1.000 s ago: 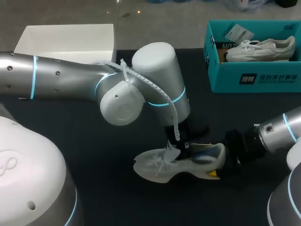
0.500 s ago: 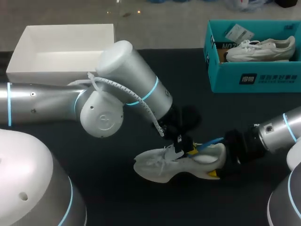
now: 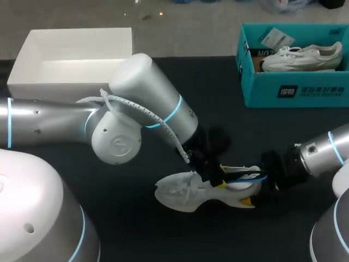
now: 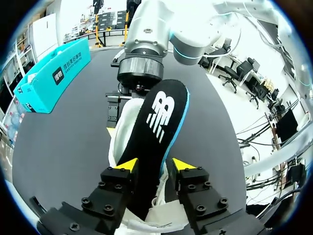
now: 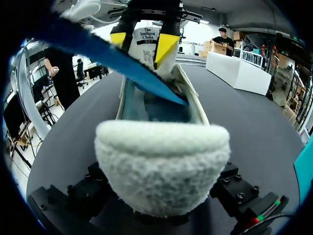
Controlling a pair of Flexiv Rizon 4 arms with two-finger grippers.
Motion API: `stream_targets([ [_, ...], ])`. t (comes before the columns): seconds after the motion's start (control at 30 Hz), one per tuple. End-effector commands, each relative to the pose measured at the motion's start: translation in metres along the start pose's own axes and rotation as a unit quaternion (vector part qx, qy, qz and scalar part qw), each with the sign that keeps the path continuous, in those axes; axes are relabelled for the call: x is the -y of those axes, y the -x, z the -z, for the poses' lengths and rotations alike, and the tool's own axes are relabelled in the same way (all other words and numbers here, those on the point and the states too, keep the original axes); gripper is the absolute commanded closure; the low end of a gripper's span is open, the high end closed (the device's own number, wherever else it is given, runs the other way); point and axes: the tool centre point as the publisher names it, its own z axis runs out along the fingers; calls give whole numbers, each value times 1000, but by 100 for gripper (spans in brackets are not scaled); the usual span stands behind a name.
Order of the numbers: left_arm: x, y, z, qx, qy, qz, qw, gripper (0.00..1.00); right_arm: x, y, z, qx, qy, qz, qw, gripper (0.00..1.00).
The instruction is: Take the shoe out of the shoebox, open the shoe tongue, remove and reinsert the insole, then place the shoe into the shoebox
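**Insole Let Go, Shoe Held by the Heel**

A white box (image 3: 32, 54) is sitting at 11 o'clock on the dark table (image 3: 136, 224). My left arm (image 3: 136, 114) is coming in from 9 o'clock and pointing down toward 5 o'clock. The left gripper (image 4: 155, 166) is opening around the insole (image 4: 159, 117), its two yellow tips only a little way apart. The insole is sticking up out of the white shoe (image 3: 182, 194), black on top and blue below. The shoe is lying near 6 o'clock, toe pointing to 9 o'clock. The right gripper (image 3: 252, 185) is hugging the fuzzy heel from both sides, fingers wide. At 1 o'clock a teal shoebox (image 3: 294, 90) is holding another white shoe (image 3: 302, 56).
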Motion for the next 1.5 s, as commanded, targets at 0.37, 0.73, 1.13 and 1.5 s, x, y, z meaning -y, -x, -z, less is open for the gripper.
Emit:
stream_targets([
  [0.37,6,3,-14,49,20,-7,999,51,1,0,-2,1,-2,0,1000,100],
  [0.73,8,9,-21,69,15,-11,997,56,1,0,-2,1,-2,0,1000,100],
  [1.13,13,-2,-3,85,8,-7,996,100,1,0,-2,1,-2,0,1000,100],
  [1.5,33,-11,12,76,-42,-27,996,100,1,0,-2,1,-2,0,1000,100],
])
